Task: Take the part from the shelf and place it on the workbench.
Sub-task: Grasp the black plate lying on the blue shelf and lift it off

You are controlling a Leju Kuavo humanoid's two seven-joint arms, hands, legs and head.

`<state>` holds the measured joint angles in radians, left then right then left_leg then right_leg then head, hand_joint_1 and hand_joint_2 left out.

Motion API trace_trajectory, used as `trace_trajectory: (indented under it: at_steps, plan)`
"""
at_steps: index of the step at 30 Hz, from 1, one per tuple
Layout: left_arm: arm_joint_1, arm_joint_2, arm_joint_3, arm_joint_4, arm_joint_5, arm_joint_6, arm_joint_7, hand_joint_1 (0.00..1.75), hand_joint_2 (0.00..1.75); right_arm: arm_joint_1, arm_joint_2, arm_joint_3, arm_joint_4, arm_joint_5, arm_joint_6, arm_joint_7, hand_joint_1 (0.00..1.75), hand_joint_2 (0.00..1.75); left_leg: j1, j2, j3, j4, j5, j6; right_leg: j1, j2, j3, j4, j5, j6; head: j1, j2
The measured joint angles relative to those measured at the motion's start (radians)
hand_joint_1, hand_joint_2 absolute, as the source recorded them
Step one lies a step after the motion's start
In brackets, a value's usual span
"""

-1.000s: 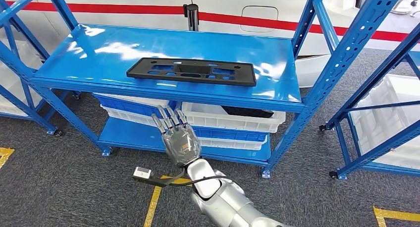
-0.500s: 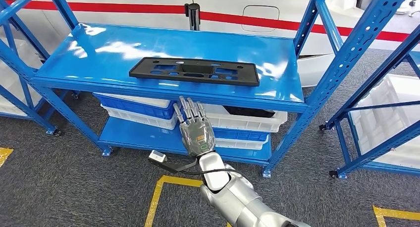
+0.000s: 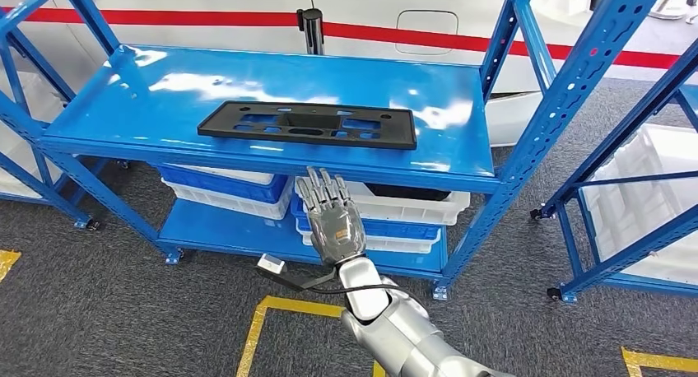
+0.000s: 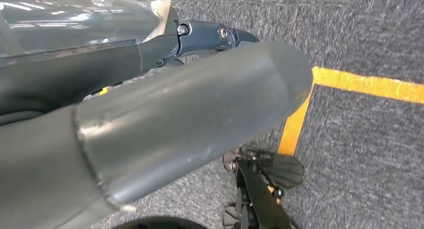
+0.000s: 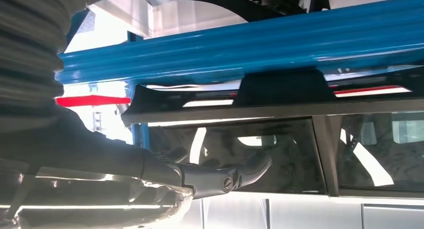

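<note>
Right robot hand (image 3: pixel 333 219) nearer part (image 3: pixel 306 124)

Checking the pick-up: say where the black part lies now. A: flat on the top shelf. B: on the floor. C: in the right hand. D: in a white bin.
A: the part lies flat on the shelf, with the empty right hand below its front edge.

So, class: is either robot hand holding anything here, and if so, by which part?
Nothing is held. The right hand is raised with fingers apart below the shelf edge, short of the black part. The left hand grips nothing visible.
</note>
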<state>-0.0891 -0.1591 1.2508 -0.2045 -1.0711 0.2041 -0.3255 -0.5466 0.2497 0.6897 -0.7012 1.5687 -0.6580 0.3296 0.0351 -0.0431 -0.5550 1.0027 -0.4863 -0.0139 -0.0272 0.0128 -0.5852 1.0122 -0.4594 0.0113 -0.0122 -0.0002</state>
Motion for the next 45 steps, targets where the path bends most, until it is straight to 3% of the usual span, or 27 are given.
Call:
trace_trajectory:
  at_steps: [2,4,5,6,8,10,12,16,17,19,21,22,24,26,27,30,32,35,36,37,38,40,41,43,45]
  plan:
    - [-0.001,-0.001,0.000,0.000,0.000,0.001,0.000,0.00,0.00,0.000,0.004,0.000,-0.003,0.000,0.000,0.000,0.00,1.75,0.004,0.023,-0.036,0.080,-0.037,-0.007,-0.001,-0.003,0.011,-0.002,-0.006,-0.015,-0.003,0.000]
    - [-0.001,-0.001,0.000,0.000,0.000,0.001,0.000,0.00,0.00,0.003,0.006,0.000,-0.003,0.000,0.001,0.000,0.00,1.75,0.003,0.037,-0.114,0.219,-0.088,-0.009,0.005,-0.008,0.020,-0.002,-0.014,-0.027,-0.005,0.000]
    - [-0.001,-0.001,0.000,0.000,0.000,0.001,0.000,0.00,0.00,0.005,0.005,0.000,-0.003,0.000,0.002,0.000,0.00,1.75,0.003,0.039,-0.151,0.271,-0.098,-0.009,0.007,-0.010,0.024,-0.002,-0.018,-0.030,-0.005,0.000]
    - [0.000,-0.001,0.000,0.000,0.000,0.001,0.001,0.00,0.00,0.007,0.005,0.000,-0.003,0.000,0.002,0.000,0.00,1.75,0.003,0.039,-0.172,0.289,-0.088,-0.008,0.009,-0.011,0.029,-0.002,-0.022,-0.032,-0.005,0.000]
    - [0.000,-0.001,0.000,0.000,0.000,0.002,0.001,0.00,0.00,0.009,0.006,0.000,-0.003,0.000,0.003,-0.001,0.00,1.75,0.003,0.041,-0.154,0.207,-0.013,0.000,0.012,-0.011,0.043,-0.002,-0.033,-0.031,-0.005,0.000]
    - [-0.001,-0.001,0.000,0.000,0.000,0.003,0.001,0.00,0.00,0.008,0.008,0.000,-0.004,0.000,0.005,-0.006,0.00,1.75,-0.003,0.047,-0.099,0.077,0.054,0.009,0.016,-0.012,0.058,-0.002,-0.046,-0.023,-0.004,0.000]
    - [-0.002,-0.001,0.000,0.000,0.001,0.005,0.000,0.00,0.00,0.007,0.011,0.000,-0.004,0.000,0.003,-0.021,0.00,1.75,-0.012,0.051,-0.073,0.023,0.062,0.015,0.020,-0.013,0.063,-0.005,-0.055,-0.013,-0.004,0.000]
    - [-0.003,-0.002,0.000,0.000,0.001,0.008,-0.003,0.00,0.00,0.009,0.022,-0.002,-0.014,0.000,-0.009,-0.060,0.00,1.75,-0.017,0.044,-0.055,0.002,0.059,0.033,0.021,-0.018,0.059,0.010,-0.072,0.005,-0.003,0.000]
    - [-0.004,-0.002,0.000,0.000,0.001,0.008,-0.003,0.00,0.00,0.008,0.024,-0.004,-0.016,0.000,-0.012,-0.063,0.00,1.75,-0.016,0.043,-0.047,-0.005,0.059,0.039,0.022,-0.018,0.040,0.049,-0.088,0.004,-0.002,0.000]
    - [-0.004,-0.003,0.000,0.000,0.001,0.010,-0.003,0.00,0.00,0.011,0.022,-0.006,-0.018,0.000,-0.017,-0.066,0.00,1.75,-0.018,0.039,-0.039,-0.008,0.054,0.049,0.019,-0.016,-0.035,0.181,-0.130,-0.003,0.000,0.000]
    - [-0.004,-0.003,0.000,0.000,0.002,0.010,-0.004,0.00,0.00,0.018,0.017,-0.008,-0.018,0.000,-0.019,-0.066,0.00,1.75,-0.022,0.032,-0.032,-0.007,0.046,0.053,0.018,-0.016,-0.105,0.273,-0.143,-0.001,0.000,0.000]
    - [-0.003,-0.003,0.000,0.000,0.002,0.010,-0.004,0.00,0.00,0.020,0.015,-0.008,-0.018,0.000,-0.019,-0.065,0.00,1.75,-0.023,0.028,-0.028,-0.007,0.043,0.053,0.018,-0.016,-0.114,0.265,-0.125,0.006,0.000,0.000]
    - [-0.003,-0.004,0.000,0.000,0.002,0.010,-0.004,0.00,0.00,0.021,0.014,-0.008,-0.019,0.000,-0.019,-0.062,0.00,1.75,-0.023,0.021,-0.017,-0.007,0.034,0.049,0.018,-0.015,-0.075,0.146,-0.056,0.019,0.000,0.000]
    - [-0.003,-0.006,0.001,0.000,0.003,0.011,-0.005,0.00,0.00,0.020,0.014,-0.008,-0.022,0.000,-0.020,-0.056,0.00,1.75,-0.028,0.017,-0.007,-0.005,0.023,0.040,0.023,-0.014,-0.025,0.027,-0.001,0.017,0.001,0.000]
    - [-0.003,-0.007,0.001,0.001,0.003,0.011,-0.005,0.00,0.00,0.019,0.014,-0.008,-0.023,0.000,-0.020,-0.050,0.00,1.75,-0.029,0.016,-0.005,-0.005,0.018,0.035,0.025,-0.014,-0.013,0.001,0.009,0.010,0.001,0.000]
    - [-0.003,-0.008,0.001,0.001,0.003,0.011,-0.006,0.00,0.00,0.018,0.014,-0.004,-0.029,0.000,-0.021,-0.034,0.00,1.75,-0.024,0.018,-0.003,0.001,0.006,0.020,0.021,-0.013,-0.003,-0.010,0.011,-0.011,0.001,0.000]
    - [-0.003,-0.008,0.001,0.001,0.003,0.012,-0.007,0.00,0.00,0.016,0.015,0.000,-0.033,0.000,-0.022,-0.030,0.00,1.75,-0.019,0.026,-0.023,0.053,-0.024,0.010,0.013,-0.013,0.008,-0.016,0.010,-0.024,-0.002,0.000]
    - [-0.002,-0.009,0.002,0.001,0.002,0.013,-0.007,0.00,0.00,0.015,0.013,0.006,-0.035,0.000,-0.025,-0.020,0.00,1.75,-0.010,0.034,-0.123,0.238,-0.100,-0.005,0.012,-0.014,0.021,-0.017,0.001,-0.036,-0.006,0.000]
    - [-0.001,-0.010,0.002,0.001,0.001,0.013,-0.007,0.00,0.00,0.015,0.011,0.008,-0.035,0.000,-0.026,-0.014,0.00,1.75,-0.007,0.036,-0.152,0.277,-0.105,-0.009,0.012,-0.014,0.024,-0.017,-0.002,-0.037,-0.006,0.000]
    - [-0.001,-0.009,0.002,0.001,0.001,0.012,-0.007,0.00,0.00,0.015,0.008,0.009,-0.037,0.000,-0.026,-0.007,0.00,1.75,-0.003,0.038,-0.162,0.278,-0.087,-0.013,0.011,-0.013,0.028,-0.017,-0.006,-0.035,-0.006,0.000]
    - [0.000,-0.009,0.002,0.001,0.001,0.011,-0.007,0.00,0.00,0.015,0.004,0.010,-0.041,0.000,-0.026,0.002,0.00,1.75,0.001,0.040,-0.152,0.240,-0.053,-0.017,0.009,-0.012,0.033,-0.017,-0.010,-0.032,-0.006,0.000]
    - [-0.001,-0.008,0.002,0.001,-0.004,0.007,-0.007,0.00,0.00,0.014,-0.005,0.008,-0.054,0.000,-0.026,0.025,0.00,1.75,0.008,0.048,-0.097,0.107,0.025,-0.022,0.009,-0.012,0.046,-0.016,-0.021,-0.020,-0.008,0.000]
    - [-0.001,-0.009,0.002,0.001,-0.008,0.004,-0.008,0.00,0.00,0.011,-0.012,0.006,-0.061,0.000,-0.026,0.037,0.00,1.75,0.008,0.049,-0.074,0.055,0.046,-0.020,0.012,-0.011,0.049,-0.015,-0.027,-0.013,-0.009,0.000]
    - [-0.001,-0.009,0.001,0.002,-0.016,-0.004,-0.011,0.00,0.00,0.006,-0.027,0.001,-0.074,0.000,-0.026,0.060,0.00,1.75,0.003,0.047,-0.057,0.016,0.051,-0.010,0.019,-0.012,0.050,-0.017,-0.034,0.000,-0.006,0.000]
    - [0.000,-0.009,0.001,0.002,-0.023,-0.012,-0.014,0.00,0.00,0.004,-0.046,-0.005,-0.089,0.000,-0.026,0.078,0.00,1.75,-0.002,0.042,-0.054,0.013,0.049,0.008,0.019,-0.014,0.052,-0.020,-0.040,0.013,-0.002,0.000]
